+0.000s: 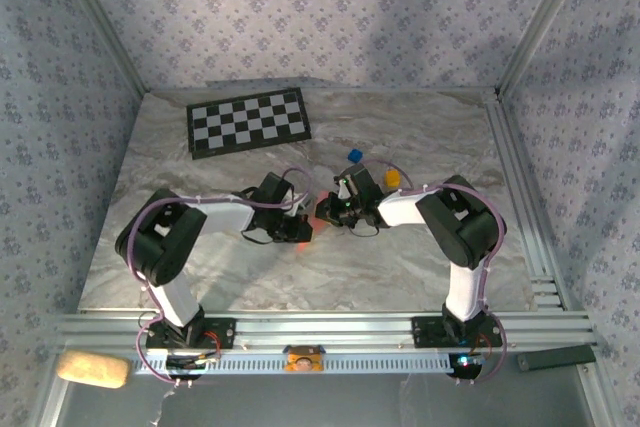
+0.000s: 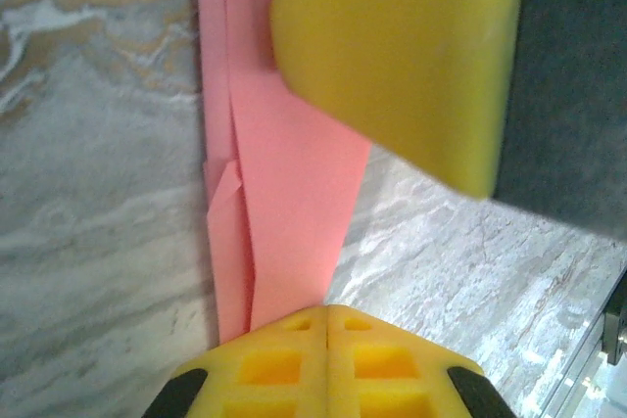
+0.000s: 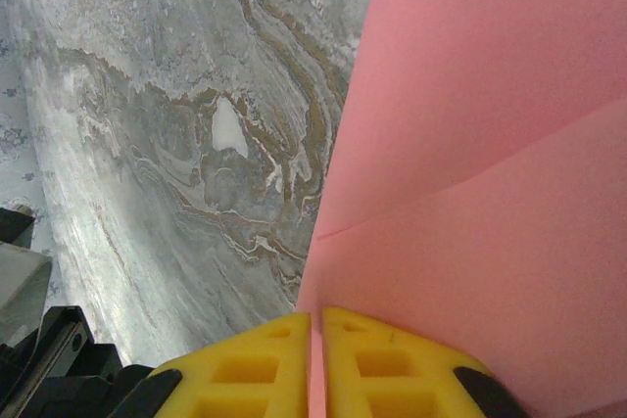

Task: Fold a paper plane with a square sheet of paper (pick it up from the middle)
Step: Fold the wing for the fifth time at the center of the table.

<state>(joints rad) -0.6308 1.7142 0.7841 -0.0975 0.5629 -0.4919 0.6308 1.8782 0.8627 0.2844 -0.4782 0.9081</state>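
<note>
Two-handed work at the middle of the table (image 1: 400,267) — partly folded pink paper (image 2: 294,173) stretched between the arms, long creases already in. Left gripper (image 2: 326,312) shut tight on the narrow end; right gripper (image 3: 315,315) all but closed, pinching the wider end. For a clean fold: keep both pinches firm, hold the paper taut without tearing, line up the edges on the centre crease — then press flat, slowly.
</note>
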